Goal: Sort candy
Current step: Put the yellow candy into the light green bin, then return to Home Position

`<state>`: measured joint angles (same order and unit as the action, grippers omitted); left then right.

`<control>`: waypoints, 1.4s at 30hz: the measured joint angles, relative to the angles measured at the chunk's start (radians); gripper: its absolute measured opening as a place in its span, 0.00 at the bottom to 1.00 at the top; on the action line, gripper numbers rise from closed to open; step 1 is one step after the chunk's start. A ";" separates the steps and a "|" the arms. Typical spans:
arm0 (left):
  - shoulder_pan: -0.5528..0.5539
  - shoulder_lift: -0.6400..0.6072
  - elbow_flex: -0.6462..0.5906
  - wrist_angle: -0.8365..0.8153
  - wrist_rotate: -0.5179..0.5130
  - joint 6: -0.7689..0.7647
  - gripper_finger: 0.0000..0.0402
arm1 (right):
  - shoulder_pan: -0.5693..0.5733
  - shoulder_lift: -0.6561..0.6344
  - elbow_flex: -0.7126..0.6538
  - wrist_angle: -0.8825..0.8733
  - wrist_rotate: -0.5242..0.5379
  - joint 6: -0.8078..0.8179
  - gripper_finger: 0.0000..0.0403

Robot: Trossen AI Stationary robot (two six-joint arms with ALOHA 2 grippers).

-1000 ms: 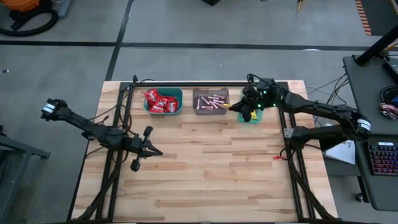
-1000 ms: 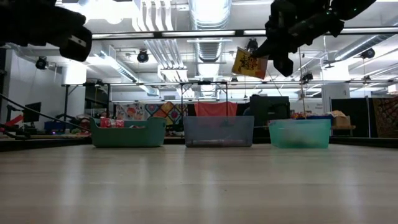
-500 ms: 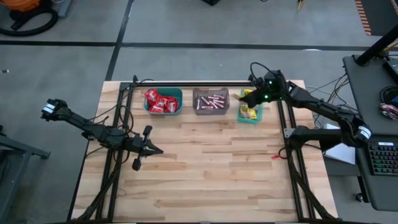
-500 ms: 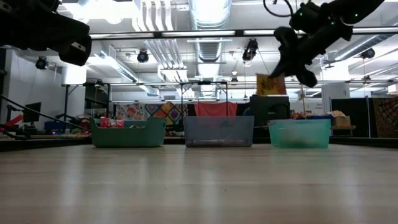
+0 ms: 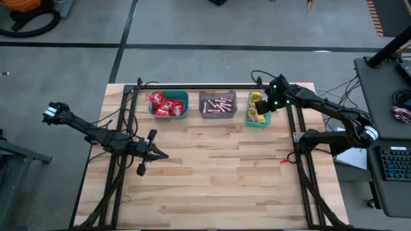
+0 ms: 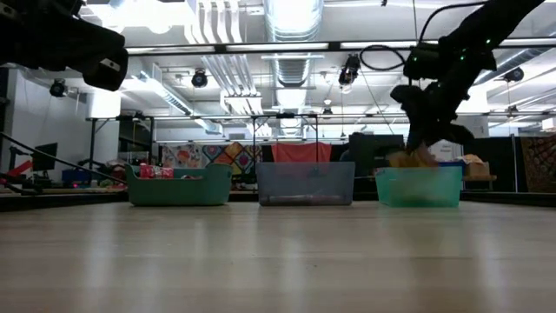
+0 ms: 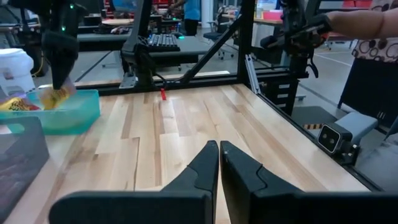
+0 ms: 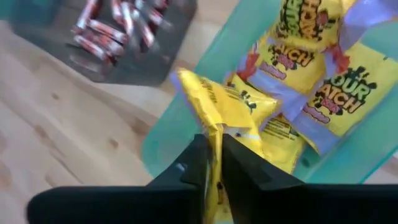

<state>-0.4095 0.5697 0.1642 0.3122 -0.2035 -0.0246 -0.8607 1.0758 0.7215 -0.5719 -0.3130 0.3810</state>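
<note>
Pinching a yellow packet (image 8: 219, 109), right end effector (image 8: 211, 163) over green bin (image 8: 180, 134)

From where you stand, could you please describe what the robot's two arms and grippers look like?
Both arms are dark and slender. The left gripper has two black, tapering fingers. The right gripper looks the same; its arm carries small green lights near the wrist and loose black cables.

Light wood planks (image 5: 218, 167) are showing a smooth, faintly sheeny tabletop; the translucent plastic green bin (image 8: 186, 118) is holding glossy, crinkled yellow packets (image 8: 311, 93) (foil-like wrappers), beside matt black metal framing (image 5: 192, 85)
</note>
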 joint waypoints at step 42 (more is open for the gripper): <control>0.000 -0.383 0.001 -0.320 -0.041 0.042 0.00 | 0.436 -0.195 -0.146 0.588 -0.003 -0.382 0.30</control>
<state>-0.4091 0.1867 0.1654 -0.0078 -0.2447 0.0175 -0.4248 0.8804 0.5759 0.0164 -0.3164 -0.0010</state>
